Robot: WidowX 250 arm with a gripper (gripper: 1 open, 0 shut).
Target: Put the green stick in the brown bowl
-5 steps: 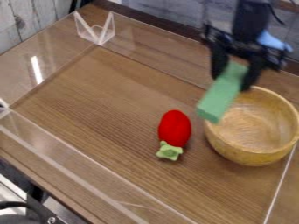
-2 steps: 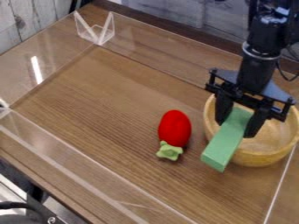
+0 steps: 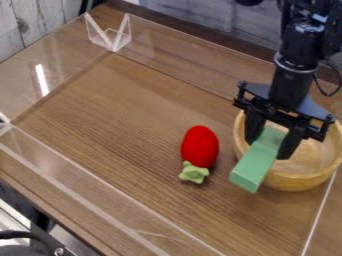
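Observation:
The green stick [image 3: 257, 163] is a light green flat bar, tilted, its upper end pinched in my gripper [image 3: 282, 126], which is shut on it and points down. The stick's lower end hangs in front of the near rim of the brown bowl [image 3: 315, 165], a round tan wooden bowl at the right of the table. My gripper hovers over the bowl's left half. Whether the stick touches the rim or the table I cannot tell.
A red toy vegetable [image 3: 199, 146] with a small green stem [image 3: 195, 174] lies on the wooden table just left of the bowl. Clear plastic walls [image 3: 54, 70] run around the table's edges, with a clear stand [image 3: 107, 33] at the back left.
My gripper has come down with the green stick from above the bowl's left edge to low over the bowl. In the last half second it has barely moved.

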